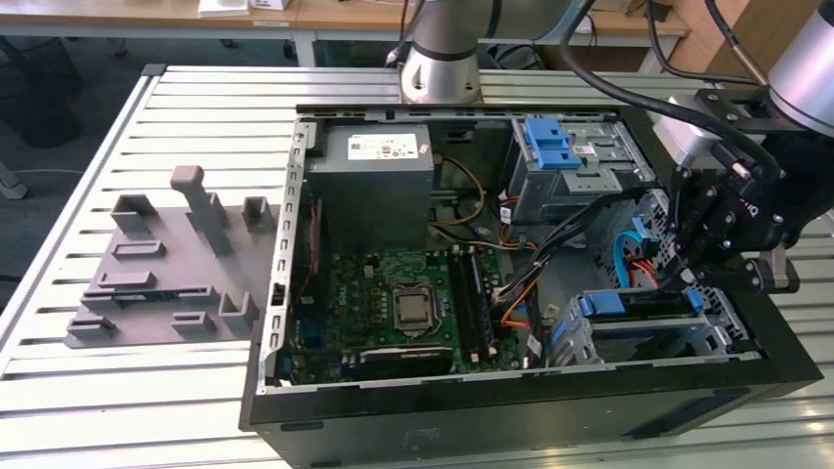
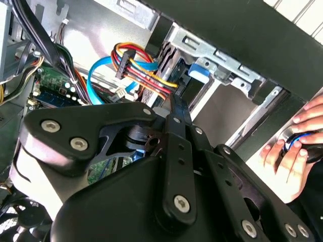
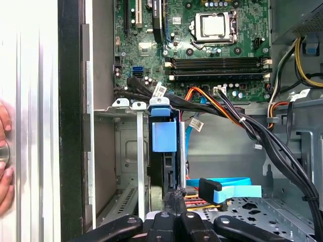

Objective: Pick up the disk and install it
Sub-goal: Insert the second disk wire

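The open computer case [image 1: 521, 401] lies on its side on the slatted metal table [image 1: 195, 98]. The gripper [image 1: 721, 252] hangs over the case's edge on the exterior view's right, above the drive bays. In the first wrist view its fingertips [image 3: 174, 199] press together, apparently on the rear edge of the disk [image 3: 164, 136], which stands on edge in the metal drive cage [image 3: 126, 161] with its blue rail outward. Orange, red and yellow cables [image 2: 141, 65] run just beside it. A person's hand [image 2: 290, 154] rests outside the case. 1 grey fixture [image 1: 170, 264] sits right beside the case
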